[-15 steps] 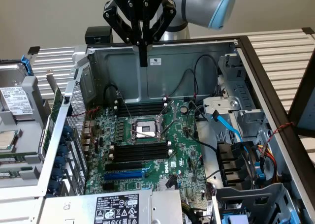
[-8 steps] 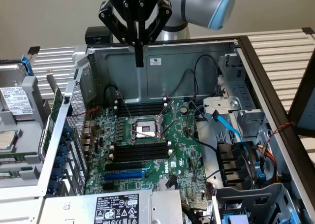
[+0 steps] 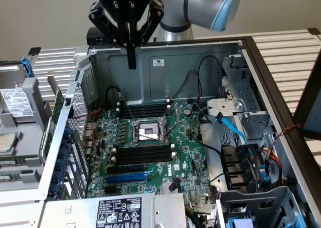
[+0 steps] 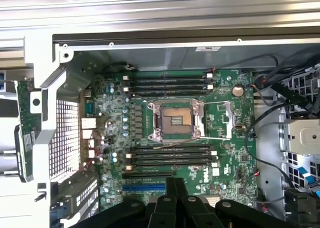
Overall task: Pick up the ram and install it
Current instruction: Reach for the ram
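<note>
end effector (image 3: 132,62): fingers pressed together, nothing between them
end effector position: hanging high over the open computer case (image 3: 200,70), pointing down, touching nothing
wrist view: closed fingertips (image 4: 175,184) show over the edge of the motherboard (image 4: 225,133), by the blue expansion slot (image 4: 145,187)
ram (image 3: 54,123): not picked up; in the grey holders outside the case, at the exterior view's left edge; green stick
end effector to ram: well apart
CPU socket (image 3: 148,133): middle of the board, open
black memory slots (image 3: 143,155): one bank between the socket and the blue slot, another bank (image 3: 145,110) on the socket's far side; all look unfilled
power supply (image 3: 118,213): near edge of the case, labels facing up
blue cable (image 3: 231,129): runs along the drive bays, exterior view's right
worktop (image 3: 286,47): slatted, carries the case
</note>
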